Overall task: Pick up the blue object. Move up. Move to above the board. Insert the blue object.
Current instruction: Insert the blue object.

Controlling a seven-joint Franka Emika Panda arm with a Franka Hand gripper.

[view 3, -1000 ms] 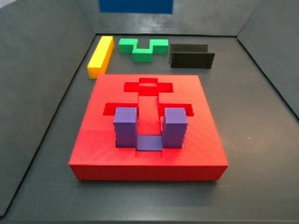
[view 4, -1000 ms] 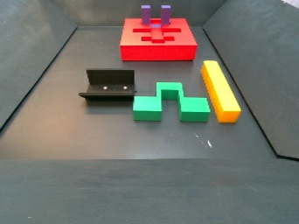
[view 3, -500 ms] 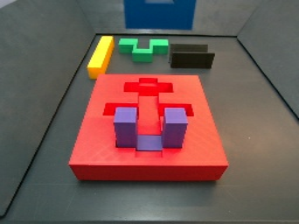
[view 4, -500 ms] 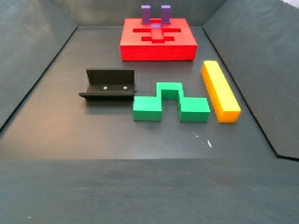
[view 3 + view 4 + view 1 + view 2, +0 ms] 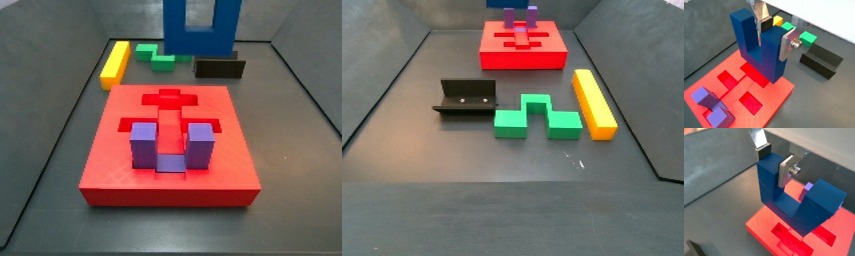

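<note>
Wrist views show the end effector [image 5: 775, 27] clamped on the blue object [image 5: 759, 47], the board [image 5: 741, 90] directly below.

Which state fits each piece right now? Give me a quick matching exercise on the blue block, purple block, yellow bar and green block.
Things:
1. blue block
2. purple block
3. yellow bar
4. green block

States:
A. lying on the floor between the yellow bar and the fixture
B. held in the claw above the red board
C. long piece lying on the floor off the board
D. seated in the board

Pairs: 1-B, 2-D, 3-C, 4-A
</note>
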